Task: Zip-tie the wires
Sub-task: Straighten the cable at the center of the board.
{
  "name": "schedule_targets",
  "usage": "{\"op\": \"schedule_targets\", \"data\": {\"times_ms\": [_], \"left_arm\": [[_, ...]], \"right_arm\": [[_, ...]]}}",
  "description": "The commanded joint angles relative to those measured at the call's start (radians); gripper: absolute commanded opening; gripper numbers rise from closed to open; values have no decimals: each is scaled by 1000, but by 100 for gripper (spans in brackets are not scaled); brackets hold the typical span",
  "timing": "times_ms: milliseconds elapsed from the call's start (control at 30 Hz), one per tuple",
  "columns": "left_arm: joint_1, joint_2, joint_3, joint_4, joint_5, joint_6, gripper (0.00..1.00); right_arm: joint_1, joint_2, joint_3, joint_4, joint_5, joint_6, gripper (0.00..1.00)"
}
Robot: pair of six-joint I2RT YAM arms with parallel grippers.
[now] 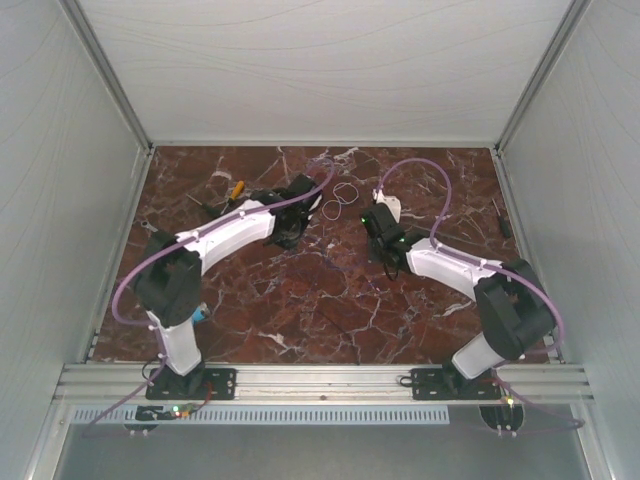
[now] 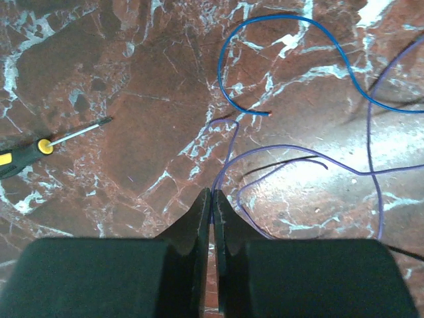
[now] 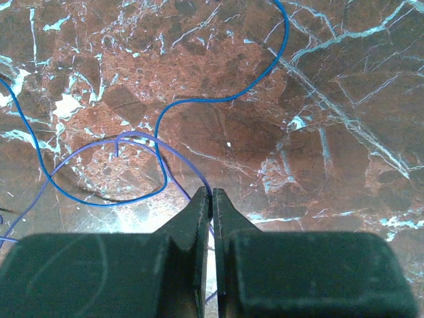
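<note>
Both the left gripper and right gripper are pressed together, each seemingly pinching a purple strand of the wires, which sprawl between them, far-middle on the table. Pulling apart could slip or snap the thin strands.

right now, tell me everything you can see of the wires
The wires are very thin, flexible blue strands and purple strands, lying in loose open loops on the marble table between the arms. Purple ones run into the left fingers and the right fingers, both shut, apparently pinching them.
</note>
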Motion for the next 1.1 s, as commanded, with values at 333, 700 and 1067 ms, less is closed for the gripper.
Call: {"op": "schedule_targets", "data": {"times_ms": [333,700,1067], "left_arm": [[-23,170,106,33,-115,-39,0],[-22,241,133,68,-84,-62,5],[-22,279,138,72,-66,-79,18]], "right_arm": [[-31,128,95,14,46,8,0],[-43,162,97,29,42,15,0],[-51,196,109,37,17,25,0]]}}
